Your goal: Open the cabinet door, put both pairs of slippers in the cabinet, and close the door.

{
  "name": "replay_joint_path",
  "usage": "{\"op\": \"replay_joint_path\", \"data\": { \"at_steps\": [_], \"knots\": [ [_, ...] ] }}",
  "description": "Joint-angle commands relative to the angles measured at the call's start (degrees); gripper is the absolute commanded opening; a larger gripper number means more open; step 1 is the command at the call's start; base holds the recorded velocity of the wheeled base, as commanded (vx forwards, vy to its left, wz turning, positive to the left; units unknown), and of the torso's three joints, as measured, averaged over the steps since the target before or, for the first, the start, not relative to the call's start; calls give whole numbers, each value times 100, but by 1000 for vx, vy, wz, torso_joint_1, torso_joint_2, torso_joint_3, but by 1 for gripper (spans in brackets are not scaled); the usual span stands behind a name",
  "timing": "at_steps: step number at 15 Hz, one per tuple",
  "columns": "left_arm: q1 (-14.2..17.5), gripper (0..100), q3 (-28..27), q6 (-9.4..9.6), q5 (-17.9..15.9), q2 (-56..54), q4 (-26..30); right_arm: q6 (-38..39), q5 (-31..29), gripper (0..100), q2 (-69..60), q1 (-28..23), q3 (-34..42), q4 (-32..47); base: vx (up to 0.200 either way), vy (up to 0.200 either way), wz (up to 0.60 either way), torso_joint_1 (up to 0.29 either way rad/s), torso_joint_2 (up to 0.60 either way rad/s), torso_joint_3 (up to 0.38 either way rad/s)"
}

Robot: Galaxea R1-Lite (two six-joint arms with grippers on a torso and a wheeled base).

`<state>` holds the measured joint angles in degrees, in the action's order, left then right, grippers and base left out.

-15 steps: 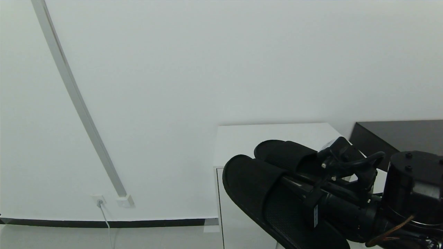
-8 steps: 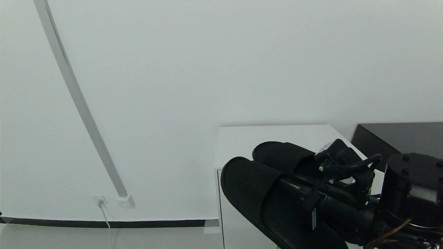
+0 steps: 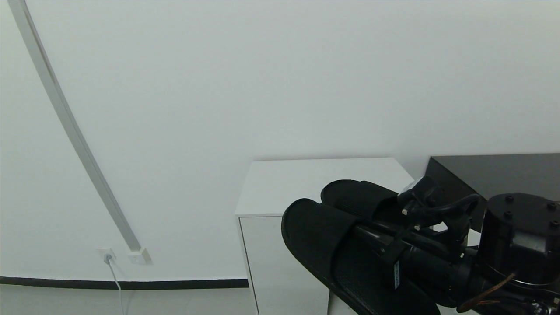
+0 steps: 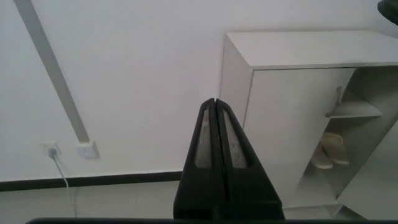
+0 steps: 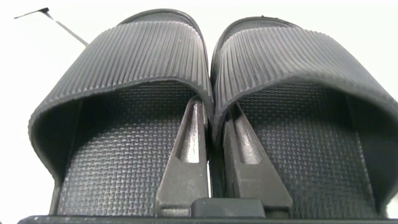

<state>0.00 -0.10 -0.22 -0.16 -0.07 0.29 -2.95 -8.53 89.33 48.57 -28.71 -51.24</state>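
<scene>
Black slippers (image 3: 332, 227) are the pair in play right now. The right gripper (image 5: 216, 111) has one finger tucked inside each slipper and is clenched on the two inner side walls between them, so both hang together as a bundle. It holds them up in the air in front of the white cabinet (image 3: 306, 179), toes pointing toward it, not inside yet.

Progress looks roughly halfway, judging from what's visible. The cabinet is already standing open on its right side. A pale pair (image 4: 329, 152) sits inside, in the space under the shelf (image 4: 351, 112). Nothing can be made out on top of the shelf itself from this angle. So what's left is getting the black pair in there and then closing up.

The left gripper (image 4: 216, 102) is empty with its jaws pressed together. It hangs well off to the cabinet's left, pointed at the wall beside it.
</scene>
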Motion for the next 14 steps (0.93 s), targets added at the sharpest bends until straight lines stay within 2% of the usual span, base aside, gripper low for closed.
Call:
{"op": "replay_joint_path", "data": {
  "at_steps": [1,10,14],
  "knots": [
    [0,0,1,-4,-2,7,-3,-4,1,0,14,4,6,0,0,-200,0,-2,-2,2],
    [0,0,1,-4,-19,7,-3,14,1,0,5,-5,50,0,0,-200,0,2,4,1],
    [0,0,1,-4,-19,7,-3,23,10,0,5,-32,120,0,0,0,0,0,0,0]
  ]
}}
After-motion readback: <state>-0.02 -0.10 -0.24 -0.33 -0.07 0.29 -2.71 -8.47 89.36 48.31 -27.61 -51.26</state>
